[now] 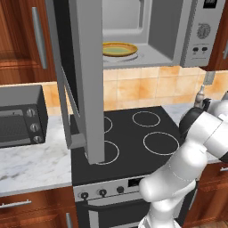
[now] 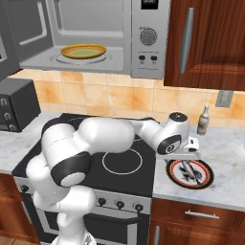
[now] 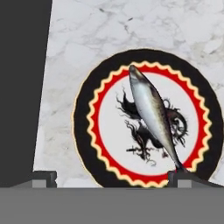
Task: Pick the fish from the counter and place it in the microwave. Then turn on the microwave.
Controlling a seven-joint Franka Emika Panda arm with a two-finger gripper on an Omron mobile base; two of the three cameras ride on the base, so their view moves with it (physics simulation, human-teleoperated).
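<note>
The fish (image 3: 152,111) is slender and silvery-grey and lies slantwise on a red-rimmed plate (image 3: 83,127) on the white marble counter (image 3: 87,39). My gripper (image 3: 116,178) hangs just above it, open, its two fingertips (image 3: 43,177) set wide apart with the fish's tail near the right one. From the right base view, the gripper (image 2: 188,160) points down over the plate (image 2: 206,176) and fish (image 2: 185,170), right of the stovetop. The microwave (image 2: 149,38) is mounted above, its door (image 1: 84,80) swung wide open, with a yellow dish (image 2: 83,50) inside.
A black four-ring stovetop (image 1: 133,133) lies left of the plate. A dark toaster oven (image 1: 20,120) stands on the left counter. A small bottle (image 2: 204,120) stands by the wall behind the plate. The open microwave door hangs low over the stove's left side.
</note>
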